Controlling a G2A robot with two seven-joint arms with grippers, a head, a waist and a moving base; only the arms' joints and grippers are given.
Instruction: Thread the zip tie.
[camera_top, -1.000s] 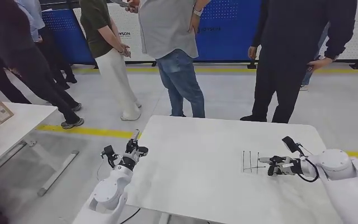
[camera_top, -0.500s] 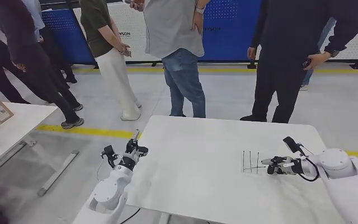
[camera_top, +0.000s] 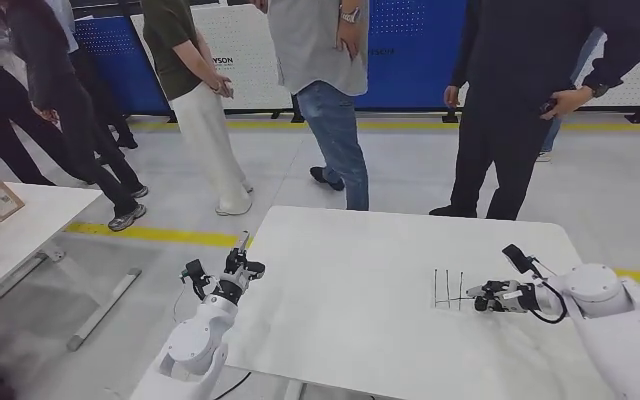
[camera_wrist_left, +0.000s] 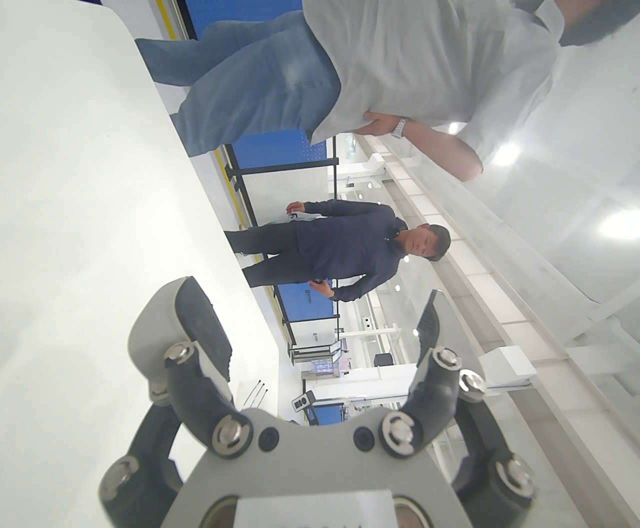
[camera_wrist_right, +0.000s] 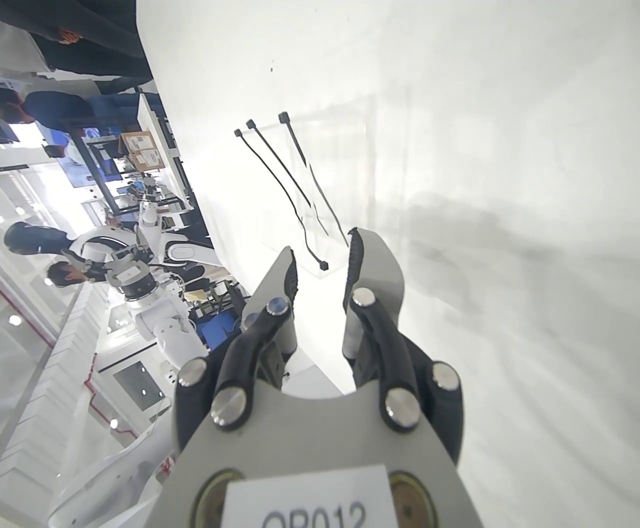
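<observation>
Right jaws are narrowly spread, pinching nothing, just short of the black zip ties, which lie three side by side and one across them toward the counter's 3 o'clock side. Left jaws are spread wide, empty, at its 9 o'clock edge.

Top view now: the zip ties read as hairlines on the table, too thin to tell head from tail. Over to the right wrist view, where one tie's tail is hidden behind a fingertip of the right gripper; touching or not, no telling. A clear piece around the ties shows faint edges only, shape unclear. Left wrist view: distant ties, tiny strokes cut off behind a finger of the left gripper.
</observation>
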